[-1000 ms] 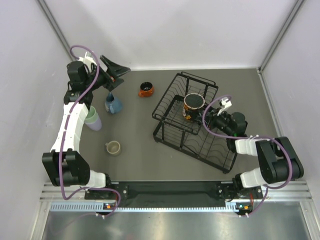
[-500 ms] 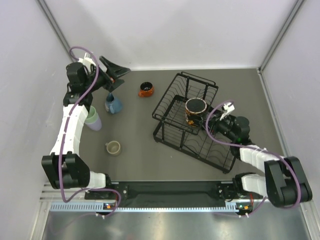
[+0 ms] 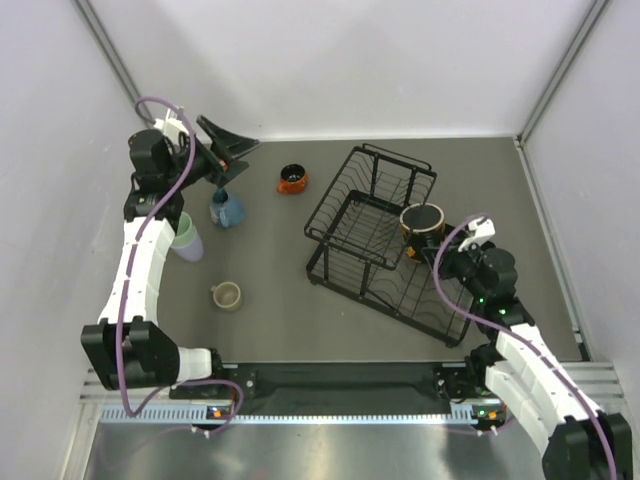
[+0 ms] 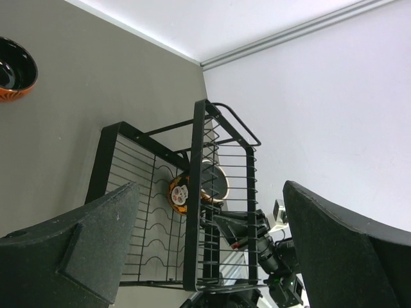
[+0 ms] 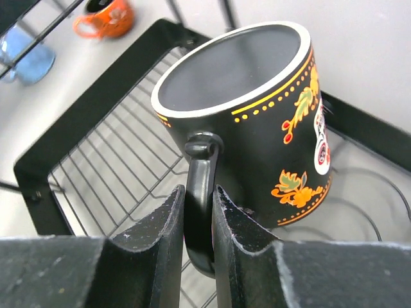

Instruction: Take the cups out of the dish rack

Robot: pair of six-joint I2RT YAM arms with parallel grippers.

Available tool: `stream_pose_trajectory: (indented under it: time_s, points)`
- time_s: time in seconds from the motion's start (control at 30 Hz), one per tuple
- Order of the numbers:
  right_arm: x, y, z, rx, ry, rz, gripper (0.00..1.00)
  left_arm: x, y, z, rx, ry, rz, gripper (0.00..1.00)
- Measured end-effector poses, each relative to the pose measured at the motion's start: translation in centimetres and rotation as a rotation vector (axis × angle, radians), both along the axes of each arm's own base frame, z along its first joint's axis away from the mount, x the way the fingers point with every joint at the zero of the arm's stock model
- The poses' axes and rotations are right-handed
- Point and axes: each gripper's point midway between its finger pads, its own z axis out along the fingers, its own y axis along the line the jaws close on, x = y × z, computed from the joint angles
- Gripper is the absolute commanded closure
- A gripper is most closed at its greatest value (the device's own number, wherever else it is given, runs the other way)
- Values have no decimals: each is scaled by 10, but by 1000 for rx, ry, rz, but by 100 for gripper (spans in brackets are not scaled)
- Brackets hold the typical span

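Near right edge of bench, right tool clenched on thin handle of patterned mug above dish rack, liable to swivel or snag wire; left tool released, far-left corner.

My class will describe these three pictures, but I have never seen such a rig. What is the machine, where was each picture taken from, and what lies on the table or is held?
Two robot arms are bolted at the near edge of the table, each ending in a two-finger gripper. The wide picture looks down from above; the other two come from cameras on the wrists. On the table stand a wire rack, an orange cup, a blue mug, a beige mug and a mint tumbler beside the left arm. The right gripper pinches the handle of a patterned mug over the rack. The left gripper hangs open, empty.
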Motion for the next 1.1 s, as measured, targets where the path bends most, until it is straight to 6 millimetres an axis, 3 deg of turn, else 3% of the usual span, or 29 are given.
stream_pose_trajectory:
  time_s: [0.17, 0.37, 0.43, 0.53, 0.63, 0.8, 1.1]
  points:
    - [-9, -17, -4, 45, 65, -124, 83, -11, -2, -2, -9, 3, -10, 1]
    - [-20, -29, -32, 52, 212, -218, 79, -17, -3, -8, -15, 14, -15, 1]
    - [-25, -32, -43, 50, 268, -248, 71, -19, -4, -9, -16, 14, -18, 1]
    - [-32, -42, -51, 40, 353, -318, 49, -25, -5, -13, -18, 18, -28, 1]
    - [-33, -50, -48, 14, 412, -369, 41, -31, -6, -16, -19, 20, -36, 1]
    - [-29, -60, -38, -23, 488, -445, 37, -40, -7, -13, -15, 3, -37, 1]
    - [-27, -75, -51, -123, 647, -570, 39, -46, -9, -20, -18, 6, -51, 1]
